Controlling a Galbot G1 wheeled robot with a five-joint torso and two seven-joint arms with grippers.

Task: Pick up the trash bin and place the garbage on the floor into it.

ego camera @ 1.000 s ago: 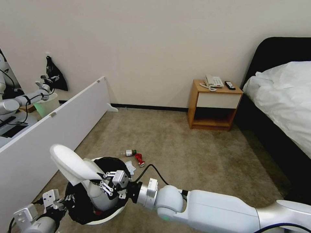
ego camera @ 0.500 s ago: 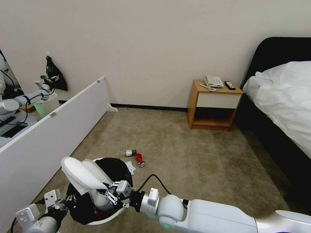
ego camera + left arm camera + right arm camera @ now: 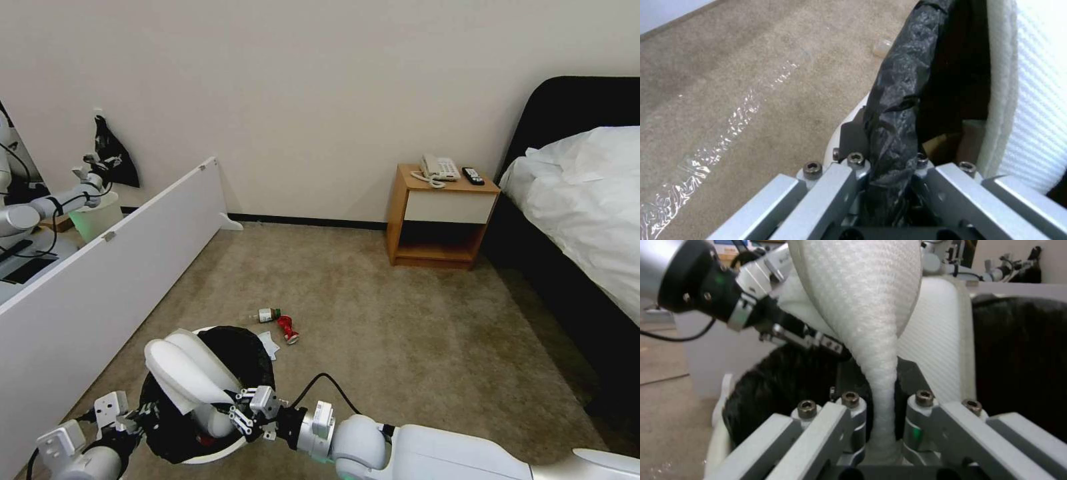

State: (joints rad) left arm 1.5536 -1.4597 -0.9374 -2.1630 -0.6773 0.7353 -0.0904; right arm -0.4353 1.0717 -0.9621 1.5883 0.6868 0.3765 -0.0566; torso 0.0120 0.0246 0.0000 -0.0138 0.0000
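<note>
The right gripper [image 3: 880, 426] is clamped on one end of a white slipper [image 3: 867, 300], its jaws pinching the thin sole flat between them. The left gripper [image 3: 889, 180] is clenched on the black bag folded over the rim of the trash bin [image 3: 223, 448], holding the bin at the lower left of the head view.

The slipper [image 3: 190, 377] stands steeply over the bin's mouth, its long axis running from the pinched end near the rim up and away to the robot's left. A second slipper seems to lie alongside it. It looks light, soft and floppy, so a pinch at the end lets it sag; it should slide in easily.

On the floor [image 3: 400, 333] just beyond the bin lie a clear bottle [image 3: 268, 315], a crushed red can [image 3: 288, 329] and a scrap of white paper [image 3: 269, 345].
</note>
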